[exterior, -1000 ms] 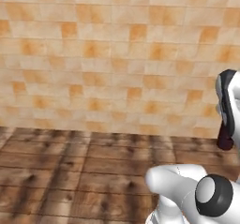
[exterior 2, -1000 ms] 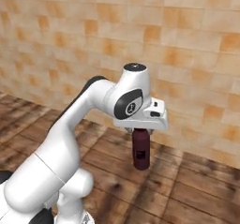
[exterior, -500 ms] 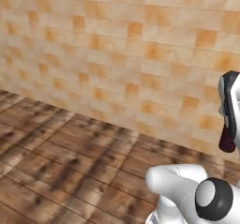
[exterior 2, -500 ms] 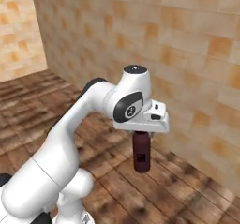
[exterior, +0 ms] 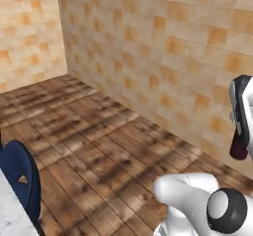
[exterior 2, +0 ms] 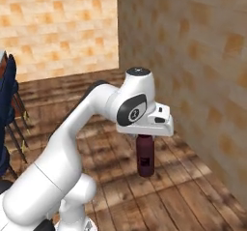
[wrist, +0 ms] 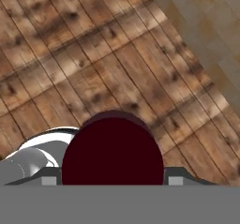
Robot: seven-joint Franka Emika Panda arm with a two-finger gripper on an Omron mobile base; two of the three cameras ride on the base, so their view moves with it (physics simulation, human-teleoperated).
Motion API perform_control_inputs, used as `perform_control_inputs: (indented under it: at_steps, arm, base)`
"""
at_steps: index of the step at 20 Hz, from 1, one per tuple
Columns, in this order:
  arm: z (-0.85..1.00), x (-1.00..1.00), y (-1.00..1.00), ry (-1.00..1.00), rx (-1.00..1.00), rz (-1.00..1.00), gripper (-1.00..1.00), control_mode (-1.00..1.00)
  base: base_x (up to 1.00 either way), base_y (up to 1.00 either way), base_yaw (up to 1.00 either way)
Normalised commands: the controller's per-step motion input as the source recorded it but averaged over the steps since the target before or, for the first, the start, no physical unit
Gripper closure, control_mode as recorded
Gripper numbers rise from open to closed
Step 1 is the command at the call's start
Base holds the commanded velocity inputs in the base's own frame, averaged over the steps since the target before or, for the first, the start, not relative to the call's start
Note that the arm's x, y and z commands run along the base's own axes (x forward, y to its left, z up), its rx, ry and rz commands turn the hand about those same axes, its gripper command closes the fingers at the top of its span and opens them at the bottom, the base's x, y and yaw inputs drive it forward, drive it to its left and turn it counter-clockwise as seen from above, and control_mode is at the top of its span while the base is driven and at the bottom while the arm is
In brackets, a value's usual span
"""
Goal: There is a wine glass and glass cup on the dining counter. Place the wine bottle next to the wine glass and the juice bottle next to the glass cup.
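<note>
Tiled tan-orange wall (exterior: 163,57) and brown wood plank floor (exterior: 94,151), room corner at the left in the left base view. The slim dark wine bottle with dark red body (exterior 2: 145,155) hangs upright under the two-finger gripper (exterior 2: 145,137), long axis vertical, well above the floor. Gripper looks clamped on the bottle's upper part: bottle sits straight below the white hand (exterior 2: 157,123) in the right base view, and in the hand view the dark round bottle (wrist: 112,158) shows end-on. Finger tips themselves are covered, so the grip is judged, not seen. In the left base view the bottle (exterior: 238,148) is near the right edge, its top hidden by the hand.

Key relation: a sliver of white-grey marble top (exterior: 9,213) at the lower left corner of the left base view, with a dark blue rounded chair back (exterior: 20,178) against it, far left of the bottle. Probably the dining counter, too little visible to confirm. Base likely needs to face that way before placing.
</note>
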Motion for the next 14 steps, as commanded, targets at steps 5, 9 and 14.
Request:
perform_control_inputs:
  at_steps: [5,9,14]
  arm:
    - [0.0,0.0,0.0,0.0,0.0,0.0,1.0,1.0]
    - [0.0,0.0,0.0,0.0,0.0,0.0,1.0,1.0]
    - [0.0,0.0,0.0,0.0,0.0,0.0,1.0,1.0]
  base:
    - [0.63,-0.01,0.42]
    - [0.8,-0.05,0.16]
    - [0.83,-0.14,0.04]
